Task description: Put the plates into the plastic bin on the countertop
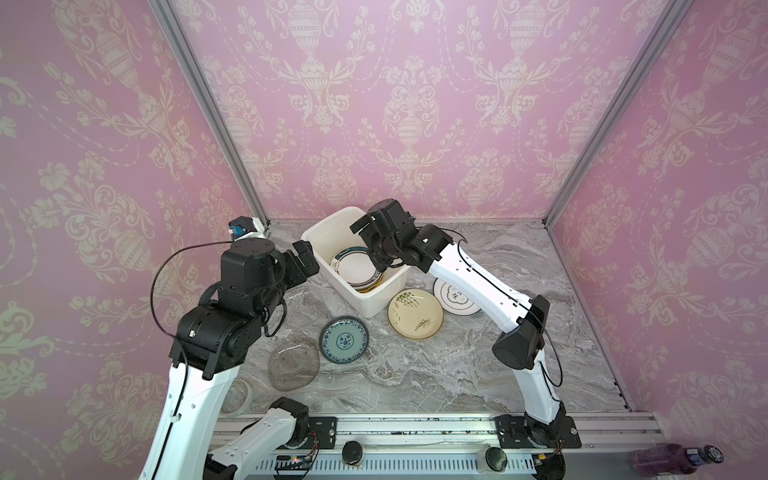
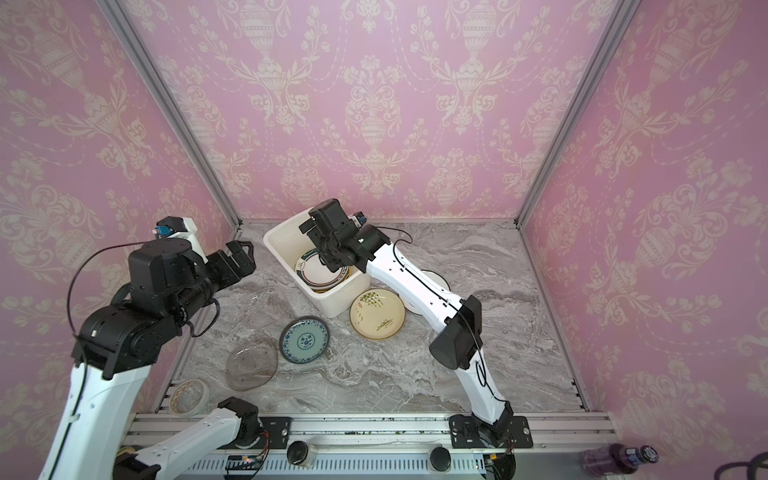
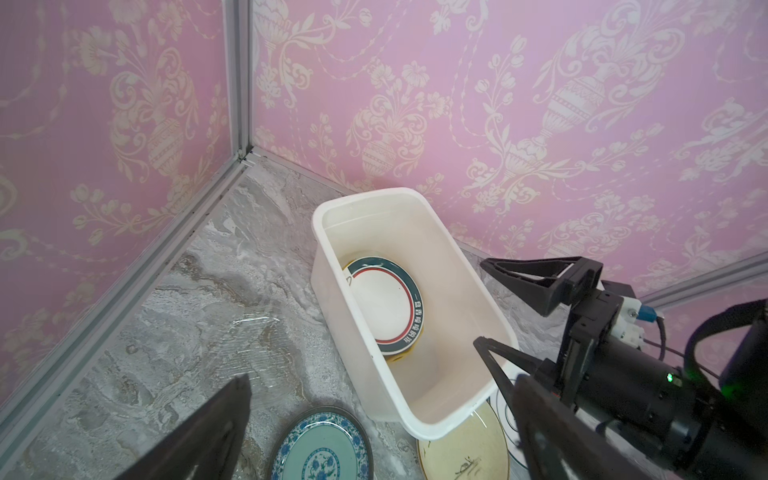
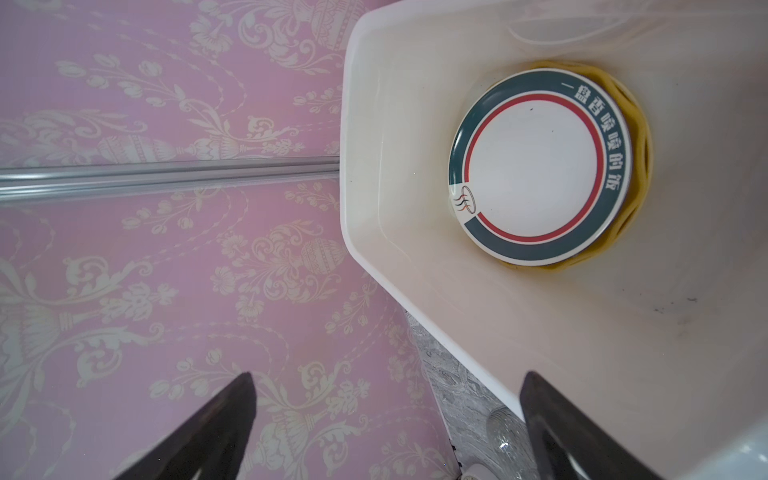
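The plastic bin [image 1: 374, 301] stands toward 12 o'clock on the countertop [image 1: 436, 374], close to the back wall. It holds a stack of plates: a white dark-rimmed plate [image 4: 536, 166] lies on top, with a yellow scalloped plate [image 4: 640, 137] showing beneath it (anything lower is hidden). The right gripper [image 3: 480, 301] hangs over the bin's 3 o'clock rim, its jaws spread wide with nothing between them. The left gripper [image 2: 247, 259] hovers at the bin's 9 o'clock, apart from it, likewise spread and empty. In both top views, more plates lie on the countertop. A cream plate with green sprigs [image 1: 415, 313] is just beside the bin at its 5 o'clock. A white plate [image 1: 455, 297] at 4 o'clock lies partly under the right arm. A teal patterned plate [image 1: 344, 340] is at 7 o'clock, with a clear glass plate [image 1: 293, 365] just beside it, at its 8 o'clock.
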Motion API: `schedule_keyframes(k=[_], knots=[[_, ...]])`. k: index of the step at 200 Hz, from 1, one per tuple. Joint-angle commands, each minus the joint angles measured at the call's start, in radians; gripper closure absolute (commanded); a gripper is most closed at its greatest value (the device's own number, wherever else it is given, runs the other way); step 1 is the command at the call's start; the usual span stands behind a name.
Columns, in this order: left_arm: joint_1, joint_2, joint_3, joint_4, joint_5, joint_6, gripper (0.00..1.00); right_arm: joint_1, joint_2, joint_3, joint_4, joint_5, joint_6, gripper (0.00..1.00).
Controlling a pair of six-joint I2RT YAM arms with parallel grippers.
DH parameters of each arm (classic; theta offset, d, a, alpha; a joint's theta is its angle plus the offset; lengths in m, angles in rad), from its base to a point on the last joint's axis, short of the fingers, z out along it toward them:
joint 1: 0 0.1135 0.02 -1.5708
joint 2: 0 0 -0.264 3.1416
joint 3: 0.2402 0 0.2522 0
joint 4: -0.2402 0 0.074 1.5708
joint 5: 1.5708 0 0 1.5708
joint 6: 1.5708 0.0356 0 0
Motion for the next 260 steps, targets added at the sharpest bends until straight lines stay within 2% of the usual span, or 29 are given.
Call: schedule_keyframes(k=[1, 30, 41, 65, 88, 117, 142, 162, 178, 189, 202, 233, 260], knots=[[0.008, 0.058, 0.071, -0.041, 0.196, -0.007, 0.01, -0.059, -0.120, -0.079, 0.007, -0.087, -0.223, 0.01], [-0.001, 0.152, 0.137, -0.046, 0.347, 0.000, 0.01, -0.169, -0.316, -0.327, 0.053, -0.232, -0.372, 0.02], [-0.015, 0.192, 0.166, -0.050, 0.375, 0.007, 0.01, -0.220, -0.401, -0.468, 0.136, -0.299, -0.415, 0.02], [-0.092, 0.297, 0.263, -0.079, 0.350, 0.038, 0.01, -0.345, -0.607, -0.767, 0.287, -0.402, -0.433, 0.02], [-0.200, 0.416, 0.373, -0.101, 0.291, 0.062, 0.01, -0.473, -0.742, -0.956, 0.286, -0.460, -0.465, 0.02], [-0.282, 0.573, 0.498, -0.104, 0.317, 0.072, 0.01, -0.627, -0.882, -1.187, 0.312, -0.518, -0.475, 0.02], [-0.347, 0.764, 0.714, -0.182, 0.338, 0.126, 0.01, -0.711, -0.997, -1.370, 0.358, -0.538, -0.447, 0.02], [-0.393, 0.977, 1.024, -0.321, 0.323, 0.151, 0.01, -0.747, -1.051, -1.489, 0.404, -0.561, -0.412, 0.02], [-0.413, 1.159, 1.295, -0.418, 0.303, 0.112, 0.01, -0.759, -1.075, -1.555, 0.423, -0.559, -0.390, 0.01], [-0.416, 1.247, 1.398, -0.435, 0.295, 0.044, 0.01, -0.763, -1.080, -1.588, 0.443, -0.556, -0.381, 0.01], [-0.422, 1.285, 1.377, -0.396, 0.275, -0.035, 0.01, -0.765, -1.085, -1.615, 0.460, -0.541, -0.384, 0.00], [-0.426, 1.283, 1.160, -0.197, 0.257, -0.186, 0.01, -0.765, -1.139, -1.698, 0.526, -0.491, -0.414, 0.00], [-0.425, 1.348, 1.149, -0.094, 0.286, -0.259, 0.01, -0.764, -1.220, -1.779, 0.559, -0.422, -0.428, 0.00]])
